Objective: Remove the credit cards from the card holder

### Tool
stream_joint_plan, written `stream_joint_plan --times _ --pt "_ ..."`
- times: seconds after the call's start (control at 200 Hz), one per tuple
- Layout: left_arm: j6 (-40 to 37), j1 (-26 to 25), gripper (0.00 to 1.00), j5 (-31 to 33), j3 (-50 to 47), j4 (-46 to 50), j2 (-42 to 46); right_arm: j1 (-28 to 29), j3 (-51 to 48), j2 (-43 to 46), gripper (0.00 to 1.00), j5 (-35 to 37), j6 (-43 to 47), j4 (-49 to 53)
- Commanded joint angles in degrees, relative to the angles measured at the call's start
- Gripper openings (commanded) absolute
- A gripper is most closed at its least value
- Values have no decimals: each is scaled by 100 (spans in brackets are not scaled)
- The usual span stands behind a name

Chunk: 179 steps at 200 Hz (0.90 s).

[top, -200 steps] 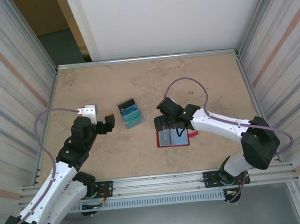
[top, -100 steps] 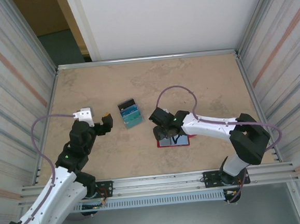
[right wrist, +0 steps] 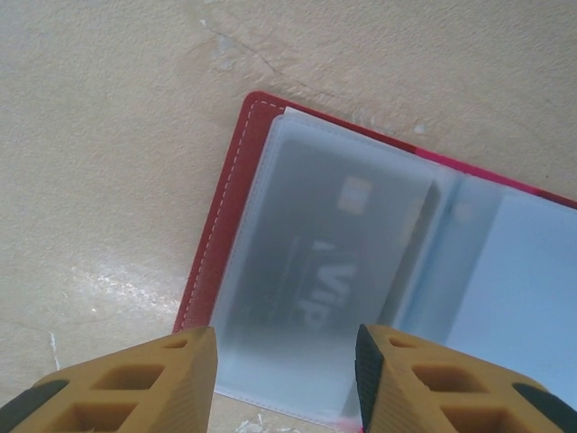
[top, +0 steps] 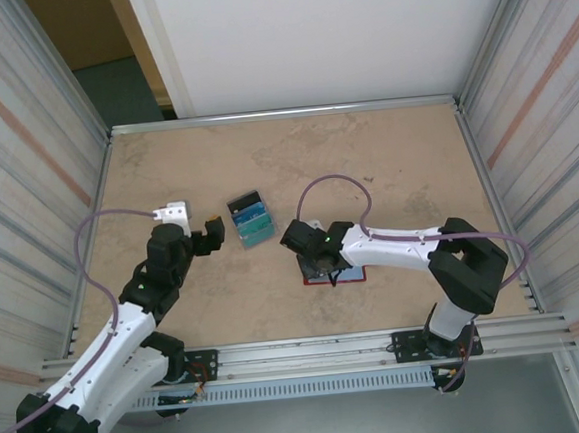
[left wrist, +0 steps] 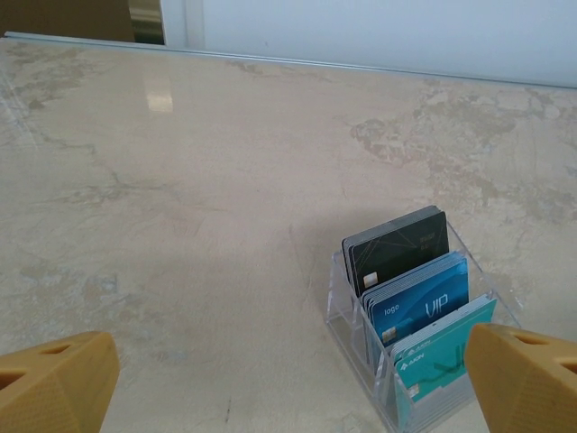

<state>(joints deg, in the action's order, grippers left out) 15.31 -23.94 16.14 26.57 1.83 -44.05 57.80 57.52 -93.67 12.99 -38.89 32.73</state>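
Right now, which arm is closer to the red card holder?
Right. The right gripper is directly above the open card holder, with its fingers at the edge of the holder's clear sleeve. The left gripper is well off to the holder's left, facing the clear card rack.

right gripper (top: 318, 264) over card holder (top: 353, 277) | left gripper (top: 214, 233) near card rack (top: 251, 220), apart
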Motion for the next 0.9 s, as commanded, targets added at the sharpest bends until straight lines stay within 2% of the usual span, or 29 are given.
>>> stream_joint_plan --times 0.0,0.256,0.531,0.717,0.892 --pt "26 39 99 16 121 -270 -38 42 -104 -108 46 -91 -231 -11" --pt "119 39 99 -113 157 -297 -156 117 -301 -131 53 -262 -334 -196" --pt "157 43 99 -149 141 -272 -119 94 -351 -349 53 -174 -398 -214" --pt "139 39 99 -187 173 -271 -138 -15 -492 -324 47 -232 -463 -277" --pt "112 39 99 -225 200 -255 -147 -171 -706 -126 37 -463 -447 -505"
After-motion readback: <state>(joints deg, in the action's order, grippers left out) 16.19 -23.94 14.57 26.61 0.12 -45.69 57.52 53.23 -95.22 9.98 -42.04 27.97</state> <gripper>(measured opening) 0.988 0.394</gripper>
